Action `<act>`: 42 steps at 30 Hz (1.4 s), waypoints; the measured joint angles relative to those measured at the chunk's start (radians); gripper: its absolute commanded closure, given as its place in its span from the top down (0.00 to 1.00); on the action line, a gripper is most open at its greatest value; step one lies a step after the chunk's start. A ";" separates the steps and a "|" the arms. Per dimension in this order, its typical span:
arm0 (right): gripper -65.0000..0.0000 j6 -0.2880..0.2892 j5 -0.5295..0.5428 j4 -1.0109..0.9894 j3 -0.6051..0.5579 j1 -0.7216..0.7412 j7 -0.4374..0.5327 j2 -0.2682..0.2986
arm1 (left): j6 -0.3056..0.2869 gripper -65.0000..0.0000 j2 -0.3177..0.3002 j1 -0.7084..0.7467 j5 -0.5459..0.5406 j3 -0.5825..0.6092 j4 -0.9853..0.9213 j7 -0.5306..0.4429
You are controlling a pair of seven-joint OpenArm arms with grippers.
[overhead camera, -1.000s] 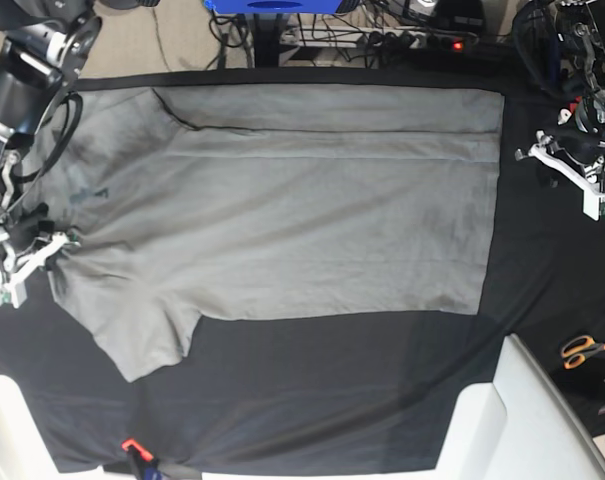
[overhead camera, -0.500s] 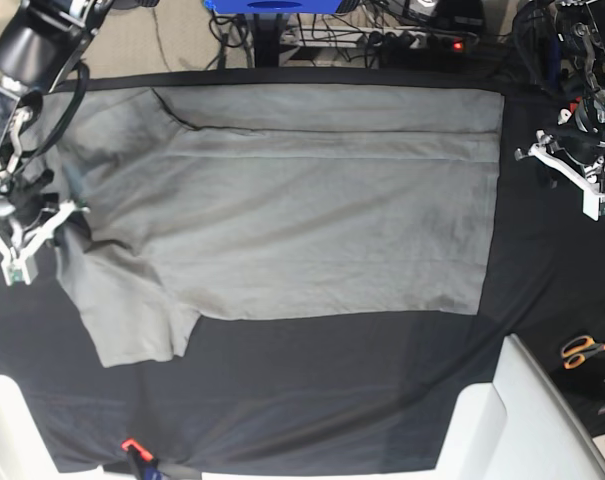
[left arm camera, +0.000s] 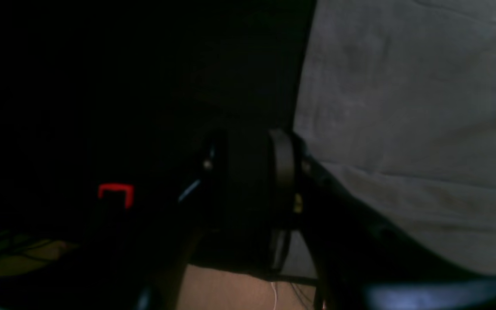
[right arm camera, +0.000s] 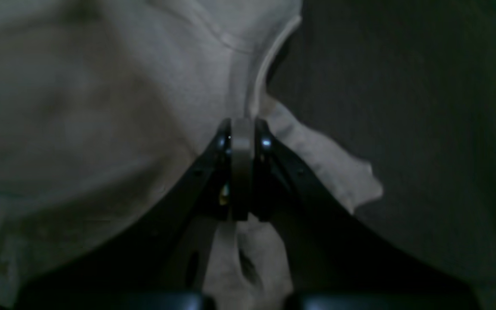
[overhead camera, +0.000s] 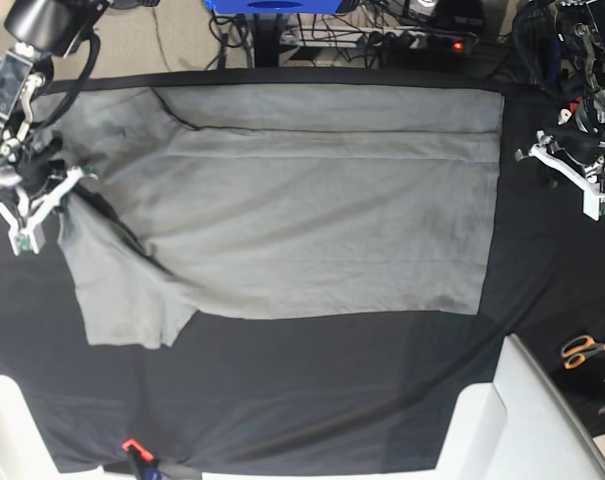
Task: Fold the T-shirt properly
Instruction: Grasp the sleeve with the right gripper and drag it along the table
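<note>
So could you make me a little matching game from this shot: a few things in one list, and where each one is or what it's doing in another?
Things:
1. T-shirt
2. right gripper
3. left gripper
4. scissors

States:
a. hangs over the black cloth, holding nothing
b. spread out flat, grey
c. shut on the shirt's edge
d. orange handles, off by the table's edge

Pairs: 1-b, 2-c, 3-a, 4-d
</note>
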 measured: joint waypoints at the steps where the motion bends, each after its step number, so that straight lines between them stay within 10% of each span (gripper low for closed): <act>1: 0.00 -0.003 0.000 0.005 0.000 -0.009 0.001 -0.005 | 0.000 0.25 0.000 0.000 0.000 0.000 0.000 0.000; 6: 0.02 0.000 0.000 0.015 0.000 -0.034 -0.001 -0.008 | 0.000 0.25 0.000 -0.001 0.000 0.000 0.000 0.000; 15: 0.72 -0.005 0.030 0.130 0.002 0.014 -0.113 -0.031 | 0.000 0.25 0.000 -0.003 0.000 0.000 0.000 0.000; 22: 0.71 0.006 0.040 -0.189 0.001 0.287 -0.059 0.049 | 0.000 0.25 0.000 -0.003 0.003 0.000 0.000 0.000; 35: 0.71 -0.138 0.035 -1.250 0.009 0.642 0.555 0.331 | 0.000 0.25 -0.003 0.006 0.003 -0.007 0.000 0.000; 42: 0.71 -0.139 0.039 -1.313 0.006 0.659 0.594 0.310 | 0.000 0.25 -0.003 -0.001 0.003 -0.006 0.000 0.000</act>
